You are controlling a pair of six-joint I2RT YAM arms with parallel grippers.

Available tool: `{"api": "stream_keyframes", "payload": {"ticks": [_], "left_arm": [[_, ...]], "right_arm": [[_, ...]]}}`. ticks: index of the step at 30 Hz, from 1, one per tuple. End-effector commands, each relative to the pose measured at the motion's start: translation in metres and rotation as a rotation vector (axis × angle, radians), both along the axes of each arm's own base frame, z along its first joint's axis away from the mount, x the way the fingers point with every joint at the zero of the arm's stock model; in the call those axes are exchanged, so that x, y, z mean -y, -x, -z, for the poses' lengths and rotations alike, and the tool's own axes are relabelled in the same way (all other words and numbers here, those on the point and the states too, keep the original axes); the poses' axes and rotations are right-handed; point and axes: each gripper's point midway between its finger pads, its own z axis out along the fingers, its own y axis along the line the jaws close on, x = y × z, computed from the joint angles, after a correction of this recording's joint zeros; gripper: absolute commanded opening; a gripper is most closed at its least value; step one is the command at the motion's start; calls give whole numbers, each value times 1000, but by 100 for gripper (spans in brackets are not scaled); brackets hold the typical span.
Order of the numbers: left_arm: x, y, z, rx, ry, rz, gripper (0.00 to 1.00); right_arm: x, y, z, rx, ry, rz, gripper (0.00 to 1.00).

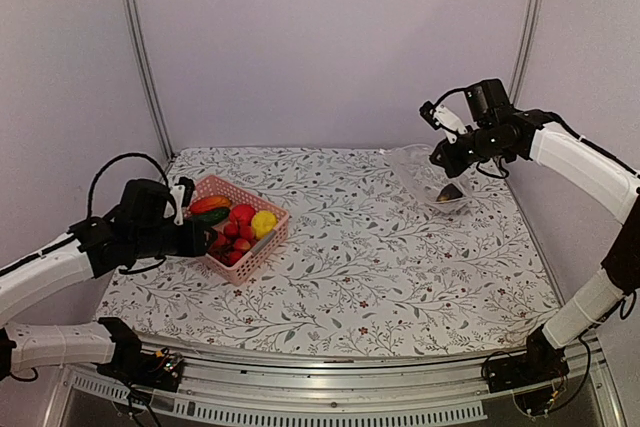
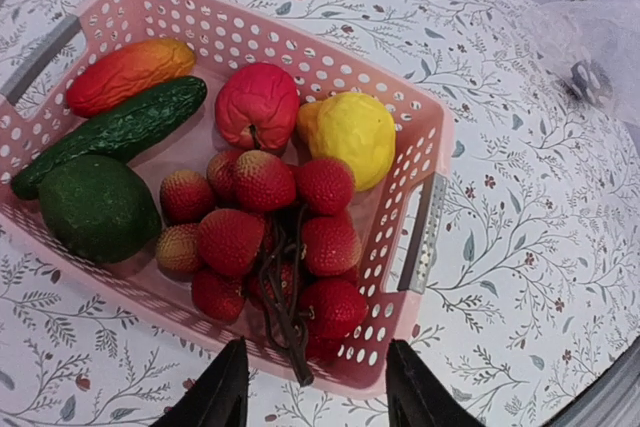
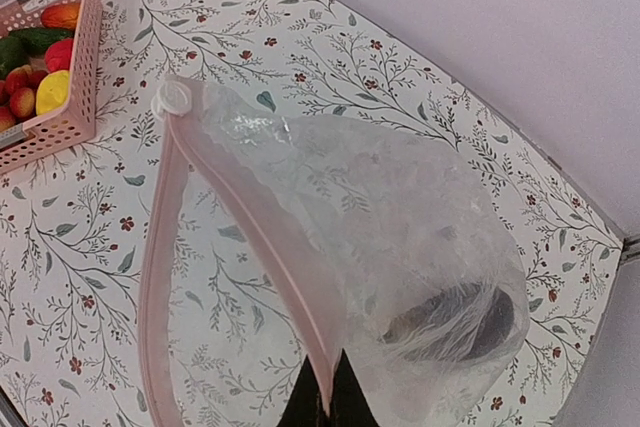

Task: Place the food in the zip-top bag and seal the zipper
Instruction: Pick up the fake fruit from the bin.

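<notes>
Because the left tool (image 2: 318, 387) hangs with its jaws spread over the near wall of the pink basket (image 2: 425, 137), it may clamp plastic rather than the bunch of red balls (image 2: 265, 237) lying inside among the other fruit; the right tool (image 3: 325, 402), pressed together on the zipper (image 3: 270, 247), holds the zip-top bag (image 3: 400, 217), whose eggplant (image 3: 455, 322) could spill if that strip slips

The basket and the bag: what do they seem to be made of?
The basket: probably rigid plastic, pink and matte, judging by its moulded lattice of holes. The bag: probably thin soft plastic film, clear, slightly glossy; it wrinkles and one sees through it.
</notes>
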Motion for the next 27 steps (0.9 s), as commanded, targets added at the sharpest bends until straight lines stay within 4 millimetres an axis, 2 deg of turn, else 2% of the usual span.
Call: {"api": "stream_keyframes", "payload": {"ticks": [1, 9, 13, 21, 27], "left_arm": [[9, 13, 14, -49, -3, 61, 46], [4, 16, 45, -163, -138, 16, 42], [-3, 13, 55, -188, -190, -22, 34], [-4, 2, 43, -122, -196, -39, 32], [0, -2, 38, -94, -184, -29, 24]], "right_arm": [[-6, 5, -4, 8, -25, -22, 0], [-7, 3, -5, 9, -32, -22, 0], [-8, 3, -5, 7, -32, -23, 0], [-8, 2, 1, -5, -26, -22, 0], [-8, 2, 4, -13, -26, -23, 0]]}}
